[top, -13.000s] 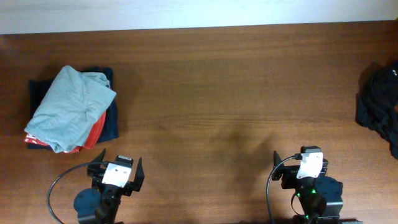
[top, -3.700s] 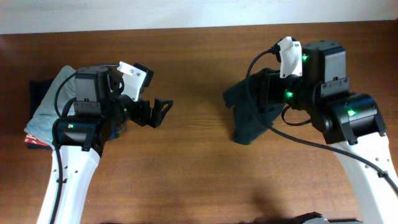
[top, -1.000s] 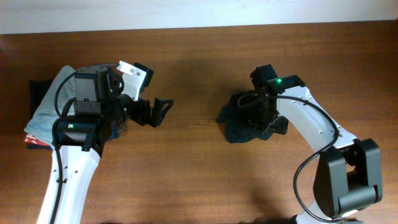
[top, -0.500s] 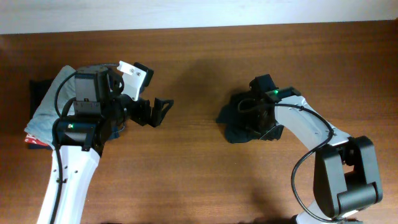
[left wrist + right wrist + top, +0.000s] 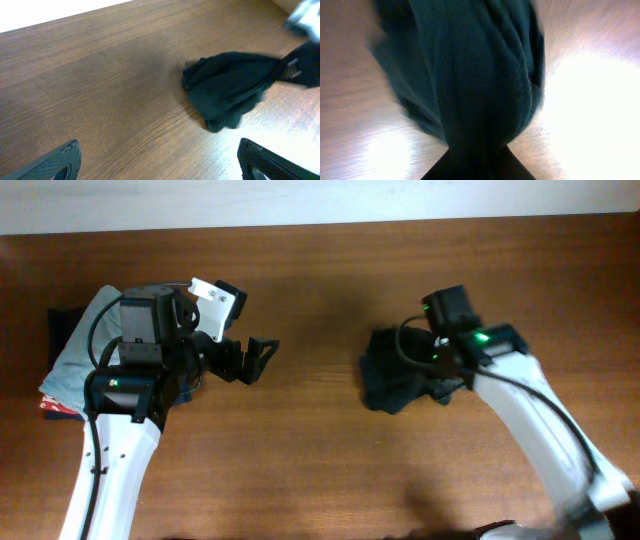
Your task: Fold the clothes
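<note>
While the left gripper (image 5: 259,361) hangs above bare wood at the left of the table (image 5: 320,470), its two fingers (image 5: 62,159) stand wide apart with nothing between them, and from its own wrist camera they frame the view at the bottom corners. Over on the right, the black T-shirt (image 5: 390,378) sits in a crumpled heap on the wood, right of centre and well apart from that open left tool. The right gripper (image 5: 476,164) is on it: in the right wrist view the dark fabric gathers down into a tight neck between the fingers, so that tool is clamped on the shirt. The left wrist view backs it up, with the cloth drawn out to a point on its right side where it meets the dark gripper body. Most of the shirt lies bunched, no sleeve or collar can be made out, and no fold is laid in it. The right arm (image 5: 545,430) reaches in from the near right corner and looks blurred from overhead. At the far left edge sits a pile, light grey-blue garment (image 5: 85,350) on top, an orange-red garment (image 5: 48,407) peeking out beneath, a navy garment (image 5: 58,318) under that, with the left arm partly covering the pile.
</note>
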You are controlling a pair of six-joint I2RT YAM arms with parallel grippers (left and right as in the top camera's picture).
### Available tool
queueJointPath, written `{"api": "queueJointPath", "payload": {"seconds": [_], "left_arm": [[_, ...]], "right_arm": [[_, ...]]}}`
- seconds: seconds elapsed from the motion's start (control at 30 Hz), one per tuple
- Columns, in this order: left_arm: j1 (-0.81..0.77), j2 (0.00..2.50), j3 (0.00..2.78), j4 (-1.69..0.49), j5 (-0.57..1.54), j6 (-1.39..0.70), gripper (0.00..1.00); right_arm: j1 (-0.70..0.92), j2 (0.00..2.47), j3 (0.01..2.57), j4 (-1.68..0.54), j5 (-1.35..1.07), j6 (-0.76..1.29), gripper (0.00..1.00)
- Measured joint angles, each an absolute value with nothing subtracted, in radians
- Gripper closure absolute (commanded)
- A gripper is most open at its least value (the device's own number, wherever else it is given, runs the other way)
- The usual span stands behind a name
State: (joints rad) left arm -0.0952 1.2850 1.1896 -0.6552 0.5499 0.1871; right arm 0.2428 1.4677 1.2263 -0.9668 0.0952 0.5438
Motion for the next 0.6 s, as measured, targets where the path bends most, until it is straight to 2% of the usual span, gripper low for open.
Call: {"api": "queueJointPath", "payload": {"seconds": [0.27, 0.6], "left_arm": [[-0.095, 1.285, 1.190, -0.656, 0.550, 0.187, 0.01], [-0.095, 1.285, 1.190, -0.654, 0.550, 0.187, 0.01]], "right_arm": [[0.243, 1.191, 1.283, -0.825, 0.057, 0.269, 0.96], [0.243, 1.019, 1.285, -0.719, -0.163, 0.100, 0.96]]}}
